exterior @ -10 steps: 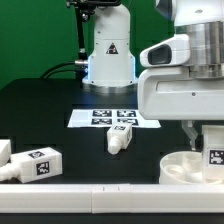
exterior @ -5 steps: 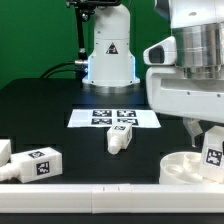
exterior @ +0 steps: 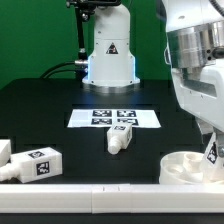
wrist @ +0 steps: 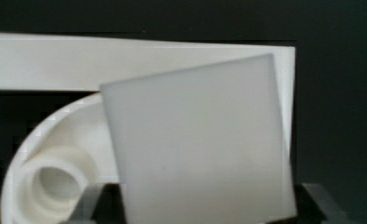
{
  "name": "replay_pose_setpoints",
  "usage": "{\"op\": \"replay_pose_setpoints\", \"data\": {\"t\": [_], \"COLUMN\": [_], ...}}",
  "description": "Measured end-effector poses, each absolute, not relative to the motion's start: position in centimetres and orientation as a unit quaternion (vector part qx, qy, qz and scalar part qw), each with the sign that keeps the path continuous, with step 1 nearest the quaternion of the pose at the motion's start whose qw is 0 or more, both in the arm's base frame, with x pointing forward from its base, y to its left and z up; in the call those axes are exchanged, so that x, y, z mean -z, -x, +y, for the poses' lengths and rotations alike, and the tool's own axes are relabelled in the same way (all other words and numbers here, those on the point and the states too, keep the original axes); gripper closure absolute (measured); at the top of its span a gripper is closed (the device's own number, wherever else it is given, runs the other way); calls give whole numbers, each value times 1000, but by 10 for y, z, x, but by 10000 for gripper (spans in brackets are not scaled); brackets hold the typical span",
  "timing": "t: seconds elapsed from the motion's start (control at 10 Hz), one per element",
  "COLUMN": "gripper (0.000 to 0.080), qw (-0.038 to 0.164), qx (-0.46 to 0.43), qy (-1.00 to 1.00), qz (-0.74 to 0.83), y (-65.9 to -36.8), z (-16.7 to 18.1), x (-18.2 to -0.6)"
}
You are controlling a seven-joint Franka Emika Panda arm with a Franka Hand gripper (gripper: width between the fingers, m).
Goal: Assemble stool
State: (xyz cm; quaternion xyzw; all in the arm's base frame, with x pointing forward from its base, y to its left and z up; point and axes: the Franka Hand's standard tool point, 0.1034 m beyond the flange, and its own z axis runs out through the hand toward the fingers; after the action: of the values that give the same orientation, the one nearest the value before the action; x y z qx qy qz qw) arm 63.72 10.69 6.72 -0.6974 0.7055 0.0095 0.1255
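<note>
Hand (wrist: pixel 205 206) is clenched on a white block-shaped plastic stool leg (wrist: pixel 194 125). The wrist view shows what the other view partly hides: two dark fingers (wrist: pixel 102 203) press against opposite sides of the leg, and its plain flat face fills most of the picture. Just behind it lies the round white rimmed seat disc (wrist: pixel 43 140), with a round socket hole (wrist: pixel 59 182) in its floor.

In the exterior view the fingers are partly hidden behind the arm's large glossy white body (exterior: pixel 195 70). The leg's face with the black-and-white tag (exterior: pixel 212 152) shows, slightly tilted from upright. It stands over the far-right part of the seat disc (exterior: pixel 183 168), at the exterior view's right near the front of the black bench (exterior: pixel 50 110). Whether the leg touches the disc cannot be told from either view. The arm comes down steeply from above, and its wrist points at the disc.

Farther out, a second white leg (exterior: pixel 121 136) lies near the middle of the bench, just in front of the marker board (exterior: pixel 105 117). A third white leg (exterior: pixel 37 163) lies at the exterior view's left front, beside another white part (exterior: pixel 4 152) that is cut off by the edge. A white rail (exterior: pixel 90 190) runs along the front. The white robot base (exterior: pixel 108 55) stands at the back.
</note>
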Motion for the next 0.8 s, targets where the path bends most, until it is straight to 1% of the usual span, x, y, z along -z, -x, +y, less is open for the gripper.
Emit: {"op": "replay_pose_setpoints", "data": {"t": [0.1,0.3,0.4,0.5,0.8], "gripper": [459,459,459,459,450], "qw": [127,148,165,170,170], "qx": [-15,-33,-35,-43,-44], "qy": [673,525,459,418,431], "qz": [729,837,872,891,885], "y": [-637,-642,-646,-646,-645], "z": [107,115,114,114,117], "x": [-67,-67,-68,-67,-66]}}
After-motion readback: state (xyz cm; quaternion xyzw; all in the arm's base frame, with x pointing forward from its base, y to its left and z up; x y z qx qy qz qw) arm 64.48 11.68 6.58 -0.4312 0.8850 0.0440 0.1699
